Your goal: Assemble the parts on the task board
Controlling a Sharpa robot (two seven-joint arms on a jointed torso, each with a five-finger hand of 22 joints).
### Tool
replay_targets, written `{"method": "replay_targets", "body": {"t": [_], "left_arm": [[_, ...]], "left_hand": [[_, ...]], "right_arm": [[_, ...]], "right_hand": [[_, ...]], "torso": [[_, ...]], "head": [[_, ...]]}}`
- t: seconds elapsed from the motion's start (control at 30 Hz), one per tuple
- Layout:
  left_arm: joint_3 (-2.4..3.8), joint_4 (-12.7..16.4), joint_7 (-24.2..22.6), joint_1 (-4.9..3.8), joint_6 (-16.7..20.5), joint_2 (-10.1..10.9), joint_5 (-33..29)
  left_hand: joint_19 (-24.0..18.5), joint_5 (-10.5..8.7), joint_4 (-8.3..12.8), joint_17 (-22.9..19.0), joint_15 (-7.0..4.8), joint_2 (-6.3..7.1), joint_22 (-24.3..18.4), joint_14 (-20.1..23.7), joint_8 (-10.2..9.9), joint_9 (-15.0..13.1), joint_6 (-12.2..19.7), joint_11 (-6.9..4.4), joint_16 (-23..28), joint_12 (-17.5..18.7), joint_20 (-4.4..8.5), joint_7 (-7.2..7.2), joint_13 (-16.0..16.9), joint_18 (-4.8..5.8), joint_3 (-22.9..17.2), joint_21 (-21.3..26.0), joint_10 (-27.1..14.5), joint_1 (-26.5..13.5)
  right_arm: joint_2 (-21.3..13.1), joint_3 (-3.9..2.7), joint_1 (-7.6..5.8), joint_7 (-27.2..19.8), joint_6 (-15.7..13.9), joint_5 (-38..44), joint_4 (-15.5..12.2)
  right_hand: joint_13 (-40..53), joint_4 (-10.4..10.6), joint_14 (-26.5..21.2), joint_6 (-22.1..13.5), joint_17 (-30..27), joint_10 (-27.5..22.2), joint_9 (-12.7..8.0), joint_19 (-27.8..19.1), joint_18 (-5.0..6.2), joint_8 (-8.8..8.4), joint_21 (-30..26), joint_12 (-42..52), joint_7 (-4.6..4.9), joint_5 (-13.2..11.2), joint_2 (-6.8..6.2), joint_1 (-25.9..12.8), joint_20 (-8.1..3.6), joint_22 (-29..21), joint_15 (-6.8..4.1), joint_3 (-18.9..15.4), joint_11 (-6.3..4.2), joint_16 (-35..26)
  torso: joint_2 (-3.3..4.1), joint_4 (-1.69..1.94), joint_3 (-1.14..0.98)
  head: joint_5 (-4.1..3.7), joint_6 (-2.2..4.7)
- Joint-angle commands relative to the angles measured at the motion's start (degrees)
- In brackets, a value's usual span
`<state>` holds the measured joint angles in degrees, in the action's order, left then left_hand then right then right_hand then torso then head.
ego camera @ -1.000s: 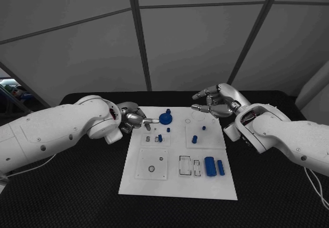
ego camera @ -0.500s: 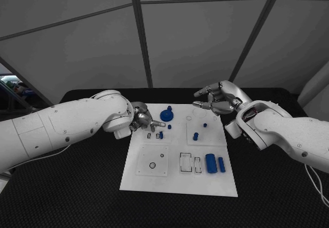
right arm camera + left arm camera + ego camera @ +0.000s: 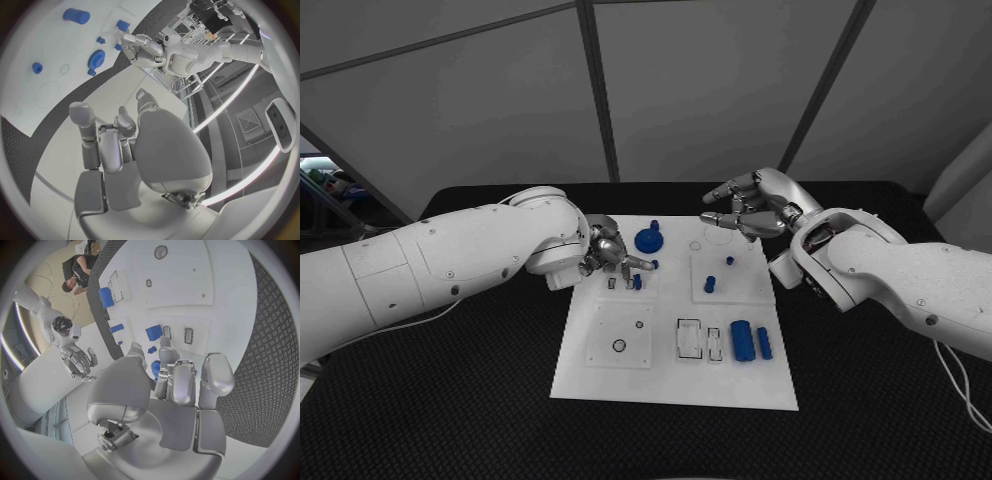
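Note:
The white task board (image 3: 672,375) lies in the middle of the black table. A blue gear (image 3: 648,240) stands at its far left, with small blue pegs (image 3: 710,285) to the right of it. Two blue cylinders (image 3: 741,338) lie near the board's right edge. My left hand (image 3: 610,257) hovers over the board's far left part, beside the gear and just above a small blue piece (image 3: 636,282). Its fingers (image 3: 177,385) reach toward that piece (image 3: 154,332) and hold nothing. My right hand (image 3: 744,212) hangs over the board's far right corner, fingers loosely bent and empty.
Black table (image 3: 473,400) surrounds the board on all sides. Empty slots and a small ring (image 3: 619,346) mark the board's near left. In the right wrist view the gear (image 3: 97,57) and my left hand (image 3: 140,50) lie ahead.
My left hand has moved a little rightward and nearer over the board, toward the small blue piece, and has come down a little. My right hand has barely moved.

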<state>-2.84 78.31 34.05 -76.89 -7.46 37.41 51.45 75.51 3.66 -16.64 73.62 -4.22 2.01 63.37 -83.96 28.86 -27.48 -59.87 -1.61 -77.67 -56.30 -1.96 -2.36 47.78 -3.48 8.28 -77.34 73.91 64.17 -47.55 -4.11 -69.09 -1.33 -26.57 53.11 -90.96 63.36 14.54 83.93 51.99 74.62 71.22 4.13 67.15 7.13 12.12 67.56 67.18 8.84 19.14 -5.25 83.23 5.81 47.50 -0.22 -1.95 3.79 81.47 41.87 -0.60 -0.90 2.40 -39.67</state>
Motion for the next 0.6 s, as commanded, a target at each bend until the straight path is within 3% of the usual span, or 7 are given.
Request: {"method": "replay_targets", "body": {"t": [0.03, 0.6], "left_arm": [[0.01, -0.2, 0.3, -0.11, -1.8, -0.3, 0.8], [0.01, -1.4, 0.1, -0.11, -2.9, -1.9, 0.8]], "left_hand": [[-0.4, 0.27, 0.1, 0.1, -0.52, -0.23, 0.0, -2.2, 0.5, -0.5, 0.7, 0.02, -0.1, 0.3, 0.09, 0.04, -0.1, -1.95, -0.5, 0.2, -0.5, 1.0], [-0.4, 0.52, 0.3, 0.1, -0.57, -0.82, 0.1, -2.2, 1.4, -2.1, 1.4, -0.05, -0.1, 0.2, 0.14, 0.13, -0.3, -1.93, -1.4, 0.2, -0.4, 2.9]], "right_arm": [[0.2, -0.04, -0.09, 0.3, 0.6, 1.1, 0.0], [0.5, -0.04, -0.08, 0.7, 0.9, 1.3, 0.4]], "right_hand": [[-0.1, 0.0, 2.2, 0.3, -0.1, -0.4, 0.0, -0.4, 0.97, 0.26, -0.3, -0.3, -0.18, 0.3, 0.14, -0.4, -0.08, -0.2, -0.31, -0.3, -0.05, -0.3], [-0.2, 0.0, 2.2, 0.3, -0.2, -0.5, -0.1, -0.4, 0.98, 0.29, -0.4, -0.3, -0.19, 0.4, 0.16, -0.4, -0.09, -0.3, -0.32, -0.3, -0.06, -0.3]], "torso": [[0.01, -0.03, -0.03], [-0.02, -0.02, 0.02]], "head": [[0.08, -0.14], [0.02, -0.62]]}}
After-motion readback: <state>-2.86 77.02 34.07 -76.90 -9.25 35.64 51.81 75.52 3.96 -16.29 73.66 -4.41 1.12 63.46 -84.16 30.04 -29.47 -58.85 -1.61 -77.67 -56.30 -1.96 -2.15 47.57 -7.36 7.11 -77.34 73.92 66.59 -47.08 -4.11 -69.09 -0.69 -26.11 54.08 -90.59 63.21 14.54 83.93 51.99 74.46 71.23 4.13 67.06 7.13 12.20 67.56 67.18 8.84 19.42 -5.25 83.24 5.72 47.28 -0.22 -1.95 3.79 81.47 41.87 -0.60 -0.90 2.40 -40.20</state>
